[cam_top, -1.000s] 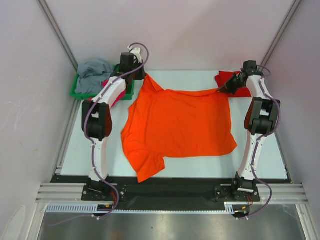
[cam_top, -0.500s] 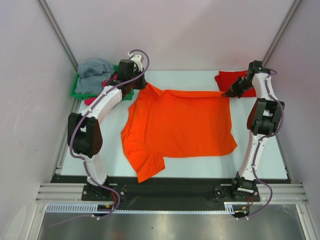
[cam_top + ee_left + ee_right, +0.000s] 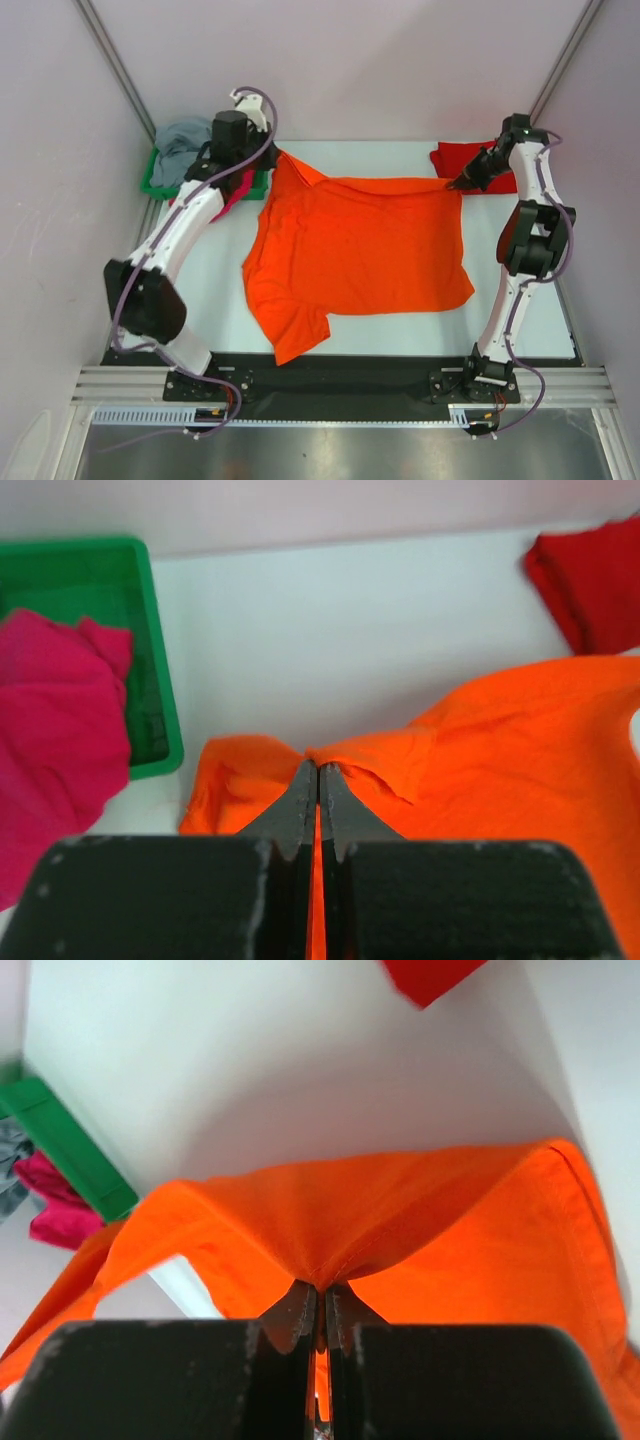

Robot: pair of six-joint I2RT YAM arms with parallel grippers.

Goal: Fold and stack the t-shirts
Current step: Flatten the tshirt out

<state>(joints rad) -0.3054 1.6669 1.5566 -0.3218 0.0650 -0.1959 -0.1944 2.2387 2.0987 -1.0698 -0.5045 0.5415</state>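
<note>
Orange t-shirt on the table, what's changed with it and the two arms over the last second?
The left gripper, shut on the orange t-shirt at its far left corner, drew that corner leftward toward the green tray. The right gripper, shut on the far right corner, eased right. The far edge now runs straighter. The shirt's near half and the red t-shirt stayed put.

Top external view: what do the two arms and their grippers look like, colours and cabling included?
Both the left arm and the right arm have white link shells, bulky black joint housings and black bases. A thin purple cable loops loosely along each. The left gripper and the right gripper have dark, boxy bodies with dark grey fingers tapering to narrow tips.
</note>
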